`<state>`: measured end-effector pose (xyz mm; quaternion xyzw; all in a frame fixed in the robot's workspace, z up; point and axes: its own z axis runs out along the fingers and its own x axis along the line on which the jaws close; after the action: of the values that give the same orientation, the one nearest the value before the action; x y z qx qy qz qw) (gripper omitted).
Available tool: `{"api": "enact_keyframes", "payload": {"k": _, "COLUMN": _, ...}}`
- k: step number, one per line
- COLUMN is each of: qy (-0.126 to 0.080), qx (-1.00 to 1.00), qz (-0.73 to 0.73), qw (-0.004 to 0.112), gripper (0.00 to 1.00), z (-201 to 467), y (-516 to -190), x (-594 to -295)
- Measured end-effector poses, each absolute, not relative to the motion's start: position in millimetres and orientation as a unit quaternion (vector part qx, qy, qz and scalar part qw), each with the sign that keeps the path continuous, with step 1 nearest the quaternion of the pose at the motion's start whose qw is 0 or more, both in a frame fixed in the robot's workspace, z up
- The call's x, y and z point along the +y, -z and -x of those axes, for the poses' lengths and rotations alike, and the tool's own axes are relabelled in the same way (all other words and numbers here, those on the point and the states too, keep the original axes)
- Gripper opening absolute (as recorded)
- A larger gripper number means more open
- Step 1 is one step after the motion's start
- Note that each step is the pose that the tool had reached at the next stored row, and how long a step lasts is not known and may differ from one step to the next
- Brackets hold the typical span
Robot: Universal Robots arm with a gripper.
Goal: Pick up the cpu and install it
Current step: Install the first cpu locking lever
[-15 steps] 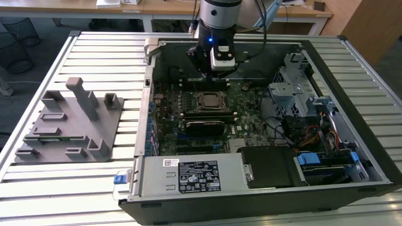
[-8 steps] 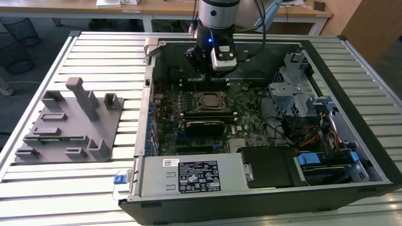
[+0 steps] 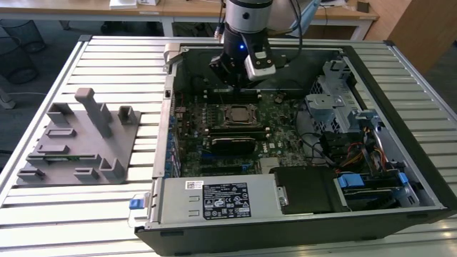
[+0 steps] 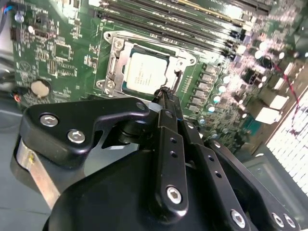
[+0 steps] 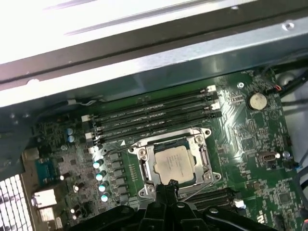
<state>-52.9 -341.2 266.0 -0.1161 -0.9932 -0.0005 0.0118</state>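
The arm reaches down into the open computer case (image 3: 400,176), which lies on its side on the slatted metal counter (image 3: 107,203), and its pincer (image 3: 230,80) hangs above the green motherboard (image 3: 275,115) close to the case's far wall. In both wrist views the two black fingers (image 4: 166,103) stand pressed together with no gap between their tips, and nothing is held between them. The cpu (image 5: 172,162) already sits inside the metal-framed socket (image 5: 202,156) on the motherboard, its silvery-grey top facing up; in the first wrist view it lies just beyond the pincer's tips, and in the second wrist view the same chip (image 4: 146,72) shows just past the tips, apart from them. In the exterior view the socket with the chip (image 3: 237,114) lies below the pincer and a little nearer the camera than it. On the far side of the socket from the camera run the long dark memory slots (image 5: 154,113), and beyond them the grey steel wall of the case. A round coin battery (image 5: 256,100) sits on the board well off to one side of the pincer. Well apart from the pincer, outside the case toward the exterior view's left, a grey plastic holder block (image 3: 78,144) with upright posts rests on the counter.
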Motion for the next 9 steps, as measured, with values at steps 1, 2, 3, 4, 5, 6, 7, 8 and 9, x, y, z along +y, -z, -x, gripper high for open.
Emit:
{"api": "enact_keyframes", "payload": {"k": 1, "qy": 0.0, "qx": -0.994, "qz": 0.111, "qw": 0.012, "gripper": 0.11, "z": 52.9, "y": -266.0, "x": -341.2}}
{"api": "enact_keyframes", "payload": {"k": 2, "qy": 0.0, "qx": -0.994, "qz": 0.11, "qw": 0.012, "gripper": 0.11, "z": 53.3, "y": -266.0, "x": -341.2}}
{"api": "enact_keyframes", "payload": {"k": 3, "qy": 0.001, "qx": -0.994, "qz": 0.11, "qw": 0.012, "gripper": 0.11, "z": 53.5, "y": -266.0, "x": -341.2}}
{"api": "enact_keyframes", "payload": {"k": 4, "qy": 0.001, "qx": -0.994, "qz": 0.11, "qw": 0.012, "gripper": 0.11, "z": 53.8, "y": -266.0, "x": -341.2}}
{"api": "enact_keyframes", "payload": {"k": 5, "qy": 0.001, "qx": -0.994, "qz": 0.11, "qw": 0.011, "gripper": 0.11, "z": 54.3, "y": -265.9, "x": -341.2}}
{"api": "enact_keyframes", "payload": {"k": 6, "qy": 0.001, "qx": -0.994, "qz": 0.11, "qw": 0.011, "gripper": 0.11, "z": 54.9, "y": -266.0, "x": -341.2}}
{"api": "enact_keyframes", "payload": {"k": 7, "qy": 0.001, "qx": -0.994, "qz": 0.11, "qw": 0.011, "gripper": 0.11, "z": 55.4, "y": -266.0, "x": -341.2}}
{"api": "enact_keyframes", "payload": {"k": 8, "qy": 0.001, "qx": -0.994, "qz": 0.11, "qw": 0.011, "gripper": 0.11, "z": 56.3, "y": -265.9, "x": -341.2}}
{"api": "enact_keyframes", "payload": {"k": 9, "qy": 0.001, "qx": -0.994, "qz": 0.11, "qw": 0.011, "gripper": 0.11, "z": 57.1, "y": -266.0, "x": -341.2}}
